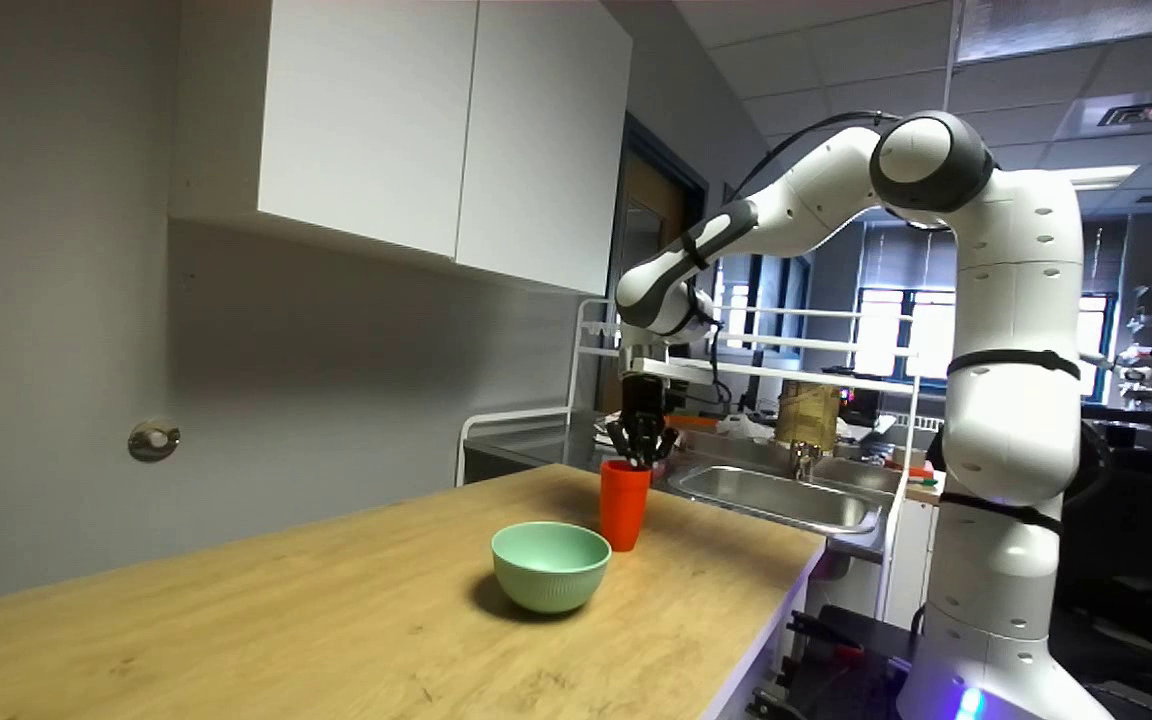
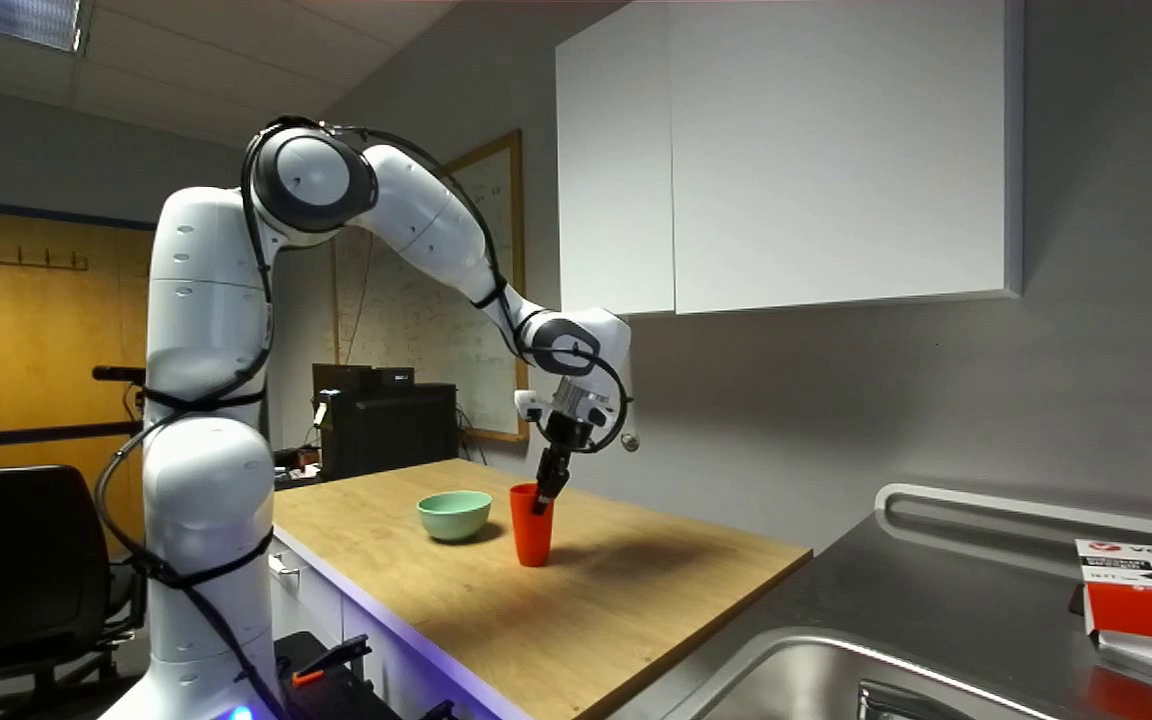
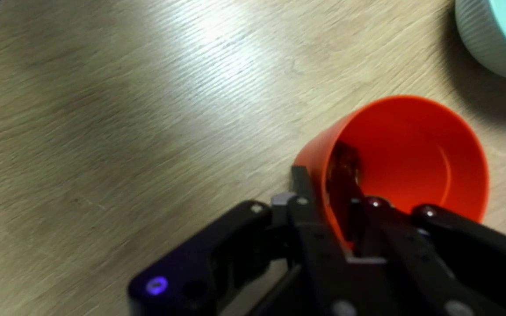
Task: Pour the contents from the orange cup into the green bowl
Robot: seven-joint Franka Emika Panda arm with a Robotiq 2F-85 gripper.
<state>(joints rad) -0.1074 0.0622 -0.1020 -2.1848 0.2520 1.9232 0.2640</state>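
Pinches one wall of the upright red-orange plastic cup (image 2: 531, 532) with the almost closed, black two-fingered claw (image 3: 323, 191), just right of the round, pale-green ribbed bowl (image 1: 549, 580) in both exterior views, probably for a short, easy pour.

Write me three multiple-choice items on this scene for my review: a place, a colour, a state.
1. Where is the gripper relative to the cup?
A) at its base
B) astride its rim
C) away from it

2. What colour is the cup?
A) red-orange
B) blue
C) white

3. How does the bowl sit?
A) upside down
B) sideways
C) upright

1B: the wrist view shows one finger outside, one inside.
2A: every view shows it.
3C: its opening faces up in both exterior views.
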